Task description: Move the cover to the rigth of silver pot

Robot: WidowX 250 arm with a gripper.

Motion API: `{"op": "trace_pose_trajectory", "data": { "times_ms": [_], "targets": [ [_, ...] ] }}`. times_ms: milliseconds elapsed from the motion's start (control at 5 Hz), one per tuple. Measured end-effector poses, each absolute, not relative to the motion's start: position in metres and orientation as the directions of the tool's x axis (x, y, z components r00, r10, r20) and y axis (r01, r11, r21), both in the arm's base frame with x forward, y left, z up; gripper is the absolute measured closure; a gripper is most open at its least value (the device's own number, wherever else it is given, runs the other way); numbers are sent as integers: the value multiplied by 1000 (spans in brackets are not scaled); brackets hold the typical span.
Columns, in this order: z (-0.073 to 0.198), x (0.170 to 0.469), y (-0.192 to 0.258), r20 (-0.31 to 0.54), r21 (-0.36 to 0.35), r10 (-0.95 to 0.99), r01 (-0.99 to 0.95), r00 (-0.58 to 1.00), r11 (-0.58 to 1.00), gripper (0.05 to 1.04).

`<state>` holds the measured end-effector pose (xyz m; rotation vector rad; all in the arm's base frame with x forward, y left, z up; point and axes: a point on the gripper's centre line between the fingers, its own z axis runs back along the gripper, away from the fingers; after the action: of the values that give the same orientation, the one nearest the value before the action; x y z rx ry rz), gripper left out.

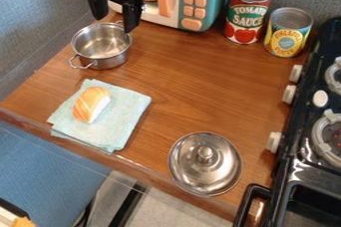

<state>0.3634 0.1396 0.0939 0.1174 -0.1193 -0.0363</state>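
Status: transfer of the cover (205,164) appears not started. From where I stand, the cover lies flat on the tabletop (176,79), well apart from the tool (114,24), toward the front edge and to the right. The silver pot (101,46) sits uncovered just below the tool; whether the two touch, I cannot tell. The tool's fingers stand wide apart, with nothing gripped between them.

Remaining, in my judgement: travel to the cover, grip its knob (205,155), lift, then set it down beside the pot's right side—nearer the tool's present position.

Materials: the cover is polished metal, round and shallowly domed, with concentric rings and a small raised knob. The pot is a short metal cylinder with a rolled rim and looped wire handles. The tabletop shows reddish-brown wood grain under a slight sheen. Below the tool, beyond the pot, a folded pale-green cloth (135,106)—soft, lightly creased—carries an orange-and-white sushi piece (91,104), striped and rounded.
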Motion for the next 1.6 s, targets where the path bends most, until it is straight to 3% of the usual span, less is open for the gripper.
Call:
{"op": "trace_pose_trajectory", "data": {
  "times_ms": [400,800,1000,1200,1600],
  "targets": [
    [77,343,123,82,50,-67,63,994,997,83],
    [90,292,78,115,-7,-183,185,976,983,82],
    [74,261,35,85,-7,-301,302,950,953,83],
    [64,249,2,95,24,-362,361,927,932,83],
    [48,246,-49,107,73,-405,399,908,914,83]
  ]
}}
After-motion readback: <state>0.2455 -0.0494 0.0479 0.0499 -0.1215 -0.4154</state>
